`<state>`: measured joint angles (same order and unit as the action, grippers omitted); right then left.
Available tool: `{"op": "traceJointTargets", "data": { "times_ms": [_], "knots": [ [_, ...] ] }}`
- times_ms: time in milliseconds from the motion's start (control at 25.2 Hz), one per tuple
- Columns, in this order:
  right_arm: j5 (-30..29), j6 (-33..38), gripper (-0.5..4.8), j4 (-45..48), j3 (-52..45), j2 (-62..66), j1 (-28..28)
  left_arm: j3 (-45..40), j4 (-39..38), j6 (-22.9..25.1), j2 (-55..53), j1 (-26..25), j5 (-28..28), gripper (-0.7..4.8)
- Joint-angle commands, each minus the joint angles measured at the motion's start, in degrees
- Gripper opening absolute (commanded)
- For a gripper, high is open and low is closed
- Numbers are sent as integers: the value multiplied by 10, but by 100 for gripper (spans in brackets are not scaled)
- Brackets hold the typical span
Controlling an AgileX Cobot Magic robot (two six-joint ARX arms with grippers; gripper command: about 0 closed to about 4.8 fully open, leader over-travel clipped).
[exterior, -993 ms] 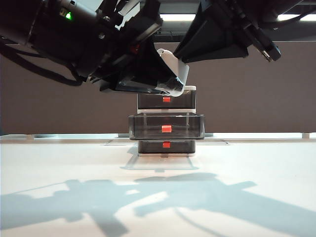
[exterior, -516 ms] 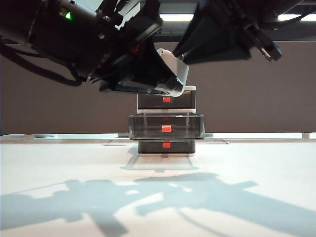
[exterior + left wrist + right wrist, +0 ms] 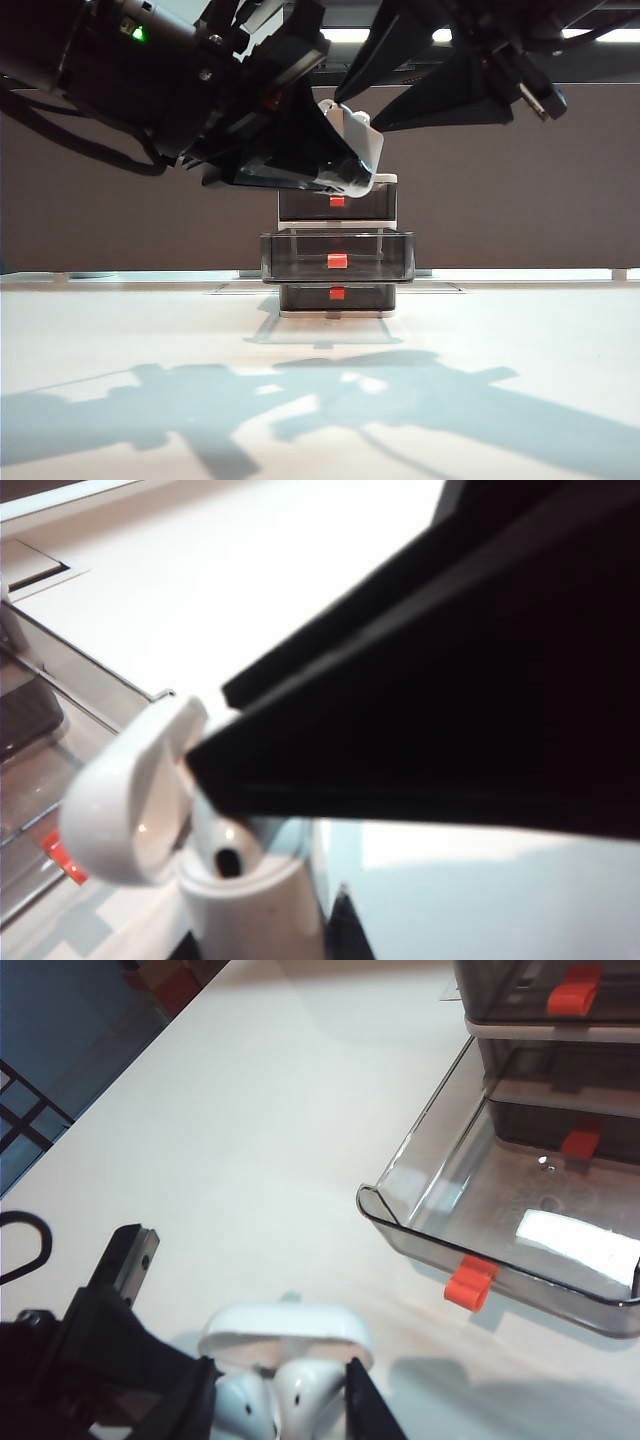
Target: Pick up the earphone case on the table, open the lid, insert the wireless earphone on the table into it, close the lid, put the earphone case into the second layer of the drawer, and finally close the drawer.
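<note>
White plastic first: the earphone case (image 3: 350, 150) hangs upper centre of the exterior view, above the drawer (image 3: 338, 245), its lid (image 3: 130, 785) flipped open. What changed in the last second — the right gripper (image 3: 355, 108) was pinched over the case mouth and has now spread its jaws apart, holding nothing. You can probably take that as the earphone dropped in; a white earbud (image 3: 300, 1400) sits in the case, so closing the lid looks next. Your left gripper (image 3: 335, 165) stays clamped on the case body. Below, the second layer of the drawer (image 3: 338, 256) stands pulled out.
</note>
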<state>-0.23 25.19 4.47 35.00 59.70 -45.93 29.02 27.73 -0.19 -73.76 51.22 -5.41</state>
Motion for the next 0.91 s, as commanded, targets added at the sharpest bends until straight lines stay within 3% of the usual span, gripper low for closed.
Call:
{"op": "traceJointTargets", "data": {
  "times_ms": [40, 238, 278, 397, 437, 754, 913],
  "knots": [
    [1, -19, 181, -4, 2, -27, 12, 3, 17, 2, 2, 1, -2, -6],
    [1, -19, 177, -17, 2, -68, 45, 3, 17, 2, 2, 1, -2, -6],
    [1, -19, 157, -21, 2, -76, 55, 3, 17, 2, 2, 1, -2, -6],
    [-2, -28, 3, -28, 2, -87, 83, 3, 20, 2, 2, 1, -2, -6],
    [-14, -41, -3, -30, 2, -87, 95, 3, 21, 2, 2, 1, -2, -6],
    [-259, -60, -5, -36, 2, -30, 203, 3, 22, 3, 2, 5, -2, -6],
    [-383, -59, -5, 8, 2, 37, 238, 3, 24, 9, 2, 28, -2, -6]
  ]
}}
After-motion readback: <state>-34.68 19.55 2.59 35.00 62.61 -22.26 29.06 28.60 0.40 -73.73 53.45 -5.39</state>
